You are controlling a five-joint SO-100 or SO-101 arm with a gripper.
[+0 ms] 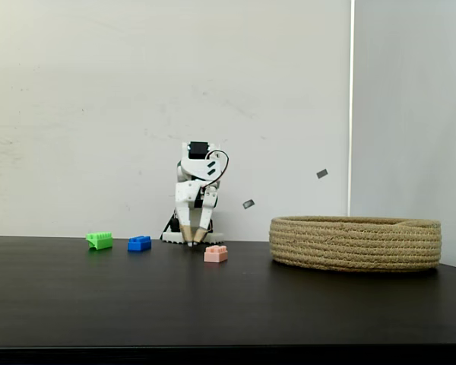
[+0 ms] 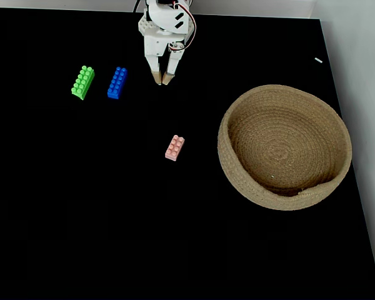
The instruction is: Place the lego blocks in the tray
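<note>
Three lego blocks lie on the black table: a green one (image 1: 99, 240) (image 2: 82, 82), a blue one (image 1: 139, 243) (image 2: 117, 82) and a pale pink one (image 1: 216, 254) (image 2: 174, 147). The tray (image 1: 355, 242) (image 2: 237, 175), a round coiled-rope basket, stands to the right with nothing in it. My white gripper (image 1: 194, 242) (image 2: 162, 81) points down near the table at the far side, its tan fingertips closed together and holding nothing. It hangs just right of the blue block and well behind the pink one.
The black table (image 1: 228, 304) (image 2: 81, 219) stretches wide in front of the blocks. A white wall stands behind the arm. The table's right edge runs close past the basket in a fixed view from above.
</note>
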